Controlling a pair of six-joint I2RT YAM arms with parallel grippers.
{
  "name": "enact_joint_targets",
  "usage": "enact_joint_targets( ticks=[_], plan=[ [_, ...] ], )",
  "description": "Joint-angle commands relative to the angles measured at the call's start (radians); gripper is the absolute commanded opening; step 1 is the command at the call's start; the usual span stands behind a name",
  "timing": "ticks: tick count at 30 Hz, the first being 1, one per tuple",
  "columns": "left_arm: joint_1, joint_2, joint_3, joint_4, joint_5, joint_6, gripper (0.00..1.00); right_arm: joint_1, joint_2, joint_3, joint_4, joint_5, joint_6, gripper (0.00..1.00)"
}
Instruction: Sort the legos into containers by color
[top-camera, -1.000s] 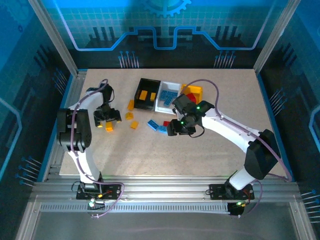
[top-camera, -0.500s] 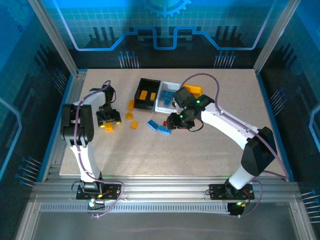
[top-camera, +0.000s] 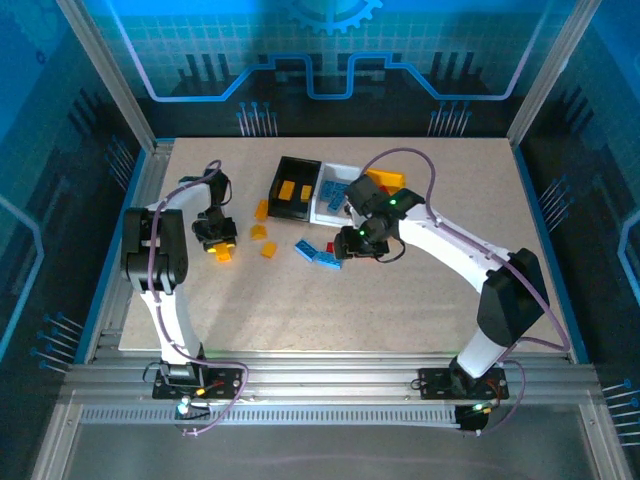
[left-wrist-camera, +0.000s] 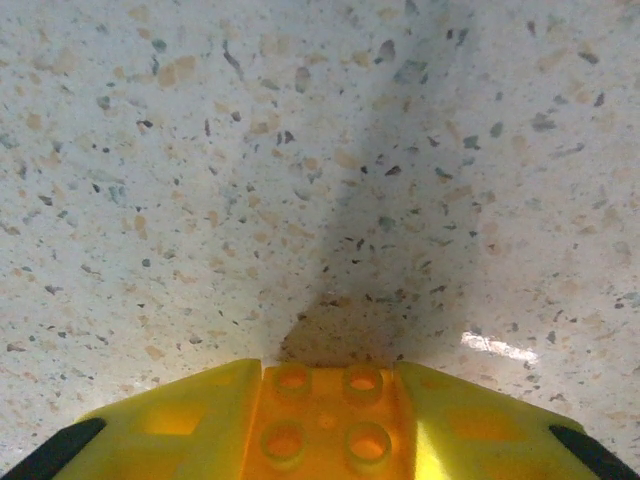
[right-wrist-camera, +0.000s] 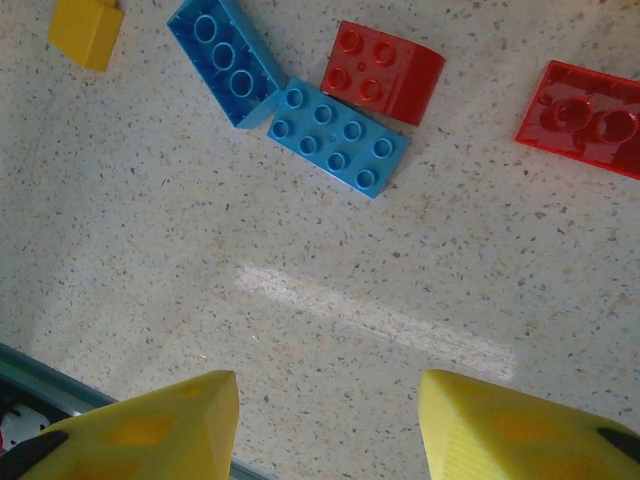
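A pale speckled tabletop (top-camera: 330, 300), flecked grey and tan, spreads through the middle of the overhead view, and a streak of reflected light (right-wrist-camera: 370, 320) lies across it near the centre of the right wrist view. Blue edge strips border it at 9 o'clock (top-camera: 112, 270) and 3 o'clock (top-camera: 548, 250). Ribbed aluminium rails (top-camera: 330, 385) run along 6 o'clock. Two slanted aluminium posts rise at 11 o'clock (top-camera: 105, 70) and 1 o'clock (top-camera: 555, 65). Between them, at 12 o'clock, stands a blue gridded back panel (top-camera: 330, 60) with a gear emblem (top-camera: 332, 10) at its top.
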Motion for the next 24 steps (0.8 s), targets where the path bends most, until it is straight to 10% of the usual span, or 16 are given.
enact_joint_targets(
  ticks=[1,13,24],
  plan=[
    [0.008,-0.068,-0.024,-0.034,0.059,-0.036,0.36,-0.032,-0.044,-0.019,-0.007,0.003,-0.018,0.52],
    [-0.033,-0.236,0.098,0.188,0.457,-0.376,0.35,-0.137,-0.164,-0.182,0.044,-0.032,-0.005,0.52],
    [-0.184,0.1,0.508,0.248,0.383,-0.501,0.35,-0.156,-0.215,-0.235,0.031,-0.009,0.013,0.53]
  ],
)
